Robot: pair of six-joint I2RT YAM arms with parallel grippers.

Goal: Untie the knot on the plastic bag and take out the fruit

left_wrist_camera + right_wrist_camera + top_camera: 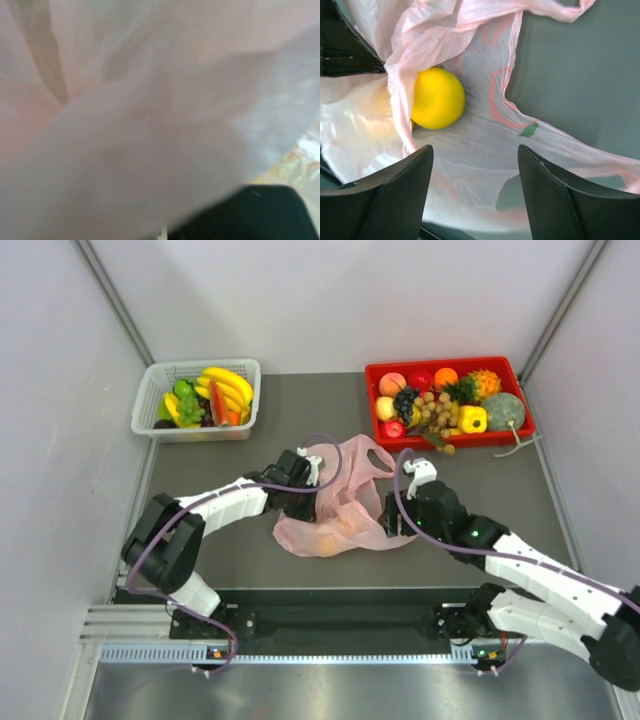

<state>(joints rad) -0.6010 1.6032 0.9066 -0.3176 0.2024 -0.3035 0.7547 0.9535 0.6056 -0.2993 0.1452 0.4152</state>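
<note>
The pale-pink plastic bag (345, 502) lies crumpled mid-table, its mouth loose and one loop handle (377, 456) spread toward the red tray. No knot shows in any view. A round yellow fruit (437, 97) sits inside the bag; from above it shows as an orange glow through the film (335, 532). My left gripper (306, 502) is at the bag's left edge, shut on gathered film. Film fills the left wrist view, with one dark finger (250, 215) showing. My right gripper (392, 520) is open and empty, and its fingertips (420, 160) straddle flat bag film.
A red tray (520, 380) at the back right holds several toy fruits, among them an orange pineapple (485, 383) and dark grapes (404, 402). A white mesh basket (150, 400) with bananas and green pieces stands at the back left. Grey walls enclose the table.
</note>
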